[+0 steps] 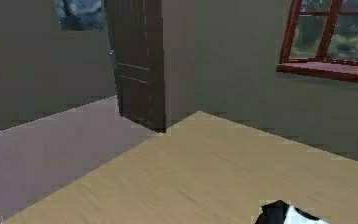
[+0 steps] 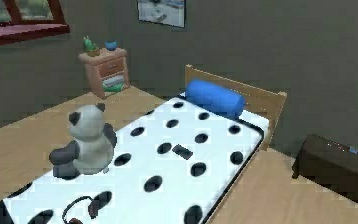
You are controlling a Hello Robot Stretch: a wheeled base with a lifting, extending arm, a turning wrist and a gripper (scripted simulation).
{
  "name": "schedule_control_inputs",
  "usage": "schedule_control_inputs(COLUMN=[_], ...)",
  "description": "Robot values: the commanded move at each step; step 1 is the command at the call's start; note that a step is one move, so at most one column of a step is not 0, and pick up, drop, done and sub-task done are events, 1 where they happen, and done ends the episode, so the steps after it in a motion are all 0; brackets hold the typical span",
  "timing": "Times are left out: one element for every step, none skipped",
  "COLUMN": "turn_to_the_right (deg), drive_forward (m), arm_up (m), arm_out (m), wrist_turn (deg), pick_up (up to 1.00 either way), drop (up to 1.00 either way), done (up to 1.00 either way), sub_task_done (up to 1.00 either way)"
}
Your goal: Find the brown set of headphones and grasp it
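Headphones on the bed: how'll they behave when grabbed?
The headphones look thin-banded: probably light, cups apt to swing. Lying flat on the bed, they likely won't roll, though its surface may give under pressure.

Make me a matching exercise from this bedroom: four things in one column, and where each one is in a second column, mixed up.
Things:
1. pillow
2. panda toy
3. headphones
4. nightstand

Places:
A. lying on the spotted bedcover, near the arm side view's bottom edge
B. on the floor against the wall
C. against the headboard
D. sitting upright at the bedcover's left side

Pairs: 1-C, 2-D, 3-A, 4-B
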Motion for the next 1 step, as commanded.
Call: schedule_control_inputs(turn_to_the_right=[-30.0], drive_forward=[0.00], arm_up=[0.00], arm_out=[0.00], wrist_turn=[0.0], pick_up=[0.00], drop=[0.00], done=[0.00], sub_task_done=[0.00])
